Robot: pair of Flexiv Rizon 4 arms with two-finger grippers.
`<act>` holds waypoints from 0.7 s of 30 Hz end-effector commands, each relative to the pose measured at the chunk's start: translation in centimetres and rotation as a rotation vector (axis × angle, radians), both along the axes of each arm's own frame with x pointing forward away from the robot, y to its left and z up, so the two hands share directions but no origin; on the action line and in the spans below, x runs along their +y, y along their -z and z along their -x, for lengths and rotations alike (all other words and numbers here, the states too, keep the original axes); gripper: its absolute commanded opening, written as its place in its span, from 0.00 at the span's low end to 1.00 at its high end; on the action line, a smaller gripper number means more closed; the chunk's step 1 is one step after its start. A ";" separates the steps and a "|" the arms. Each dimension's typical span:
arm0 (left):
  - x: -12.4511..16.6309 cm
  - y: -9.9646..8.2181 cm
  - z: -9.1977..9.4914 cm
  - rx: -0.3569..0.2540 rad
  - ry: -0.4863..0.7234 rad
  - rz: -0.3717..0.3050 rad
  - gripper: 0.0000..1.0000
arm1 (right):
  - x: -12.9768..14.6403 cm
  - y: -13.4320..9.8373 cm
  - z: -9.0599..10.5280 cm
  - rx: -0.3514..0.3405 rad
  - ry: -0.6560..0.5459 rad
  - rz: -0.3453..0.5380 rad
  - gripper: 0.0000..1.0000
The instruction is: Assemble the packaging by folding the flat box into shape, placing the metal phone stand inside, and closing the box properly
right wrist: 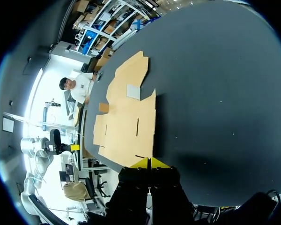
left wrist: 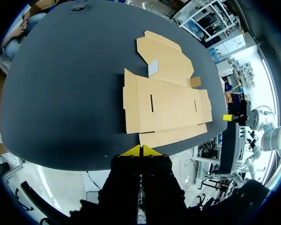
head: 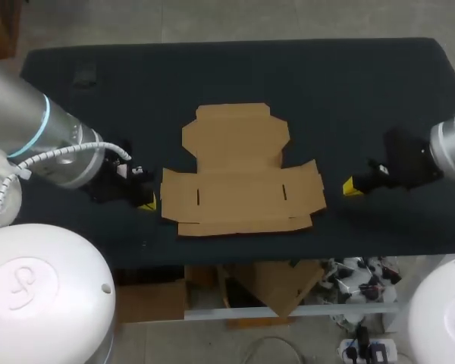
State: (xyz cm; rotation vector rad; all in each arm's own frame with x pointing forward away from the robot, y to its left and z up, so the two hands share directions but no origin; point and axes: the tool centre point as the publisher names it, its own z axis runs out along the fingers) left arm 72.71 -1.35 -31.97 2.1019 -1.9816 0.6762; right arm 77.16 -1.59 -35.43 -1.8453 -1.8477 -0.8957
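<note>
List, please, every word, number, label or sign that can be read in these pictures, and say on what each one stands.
No text can be quoted; none is readable.
Flat box: plain brown cardboard, no print visible.
Small grey piece lying on the box: no readable marking.
Table: dark cover, no writing.
Base of the left arm: one raised emblem, no legible letters.

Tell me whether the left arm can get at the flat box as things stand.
Probably yes: the left end effector sits right beside the flat box, at its left flap, with only bare table between them.
</note>
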 end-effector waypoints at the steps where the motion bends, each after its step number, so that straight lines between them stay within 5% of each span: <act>1: 0.4 0.8 1.2 -0.027 -0.015 0.012 0.00 | 0.0 0.1 1.9 -0.027 0.021 0.001 0.00; 21: -0.1 4.3 1.8 0.038 0.017 0.061 0.00 | 2.2 3.4 2.3 0.000 -0.041 -0.033 0.00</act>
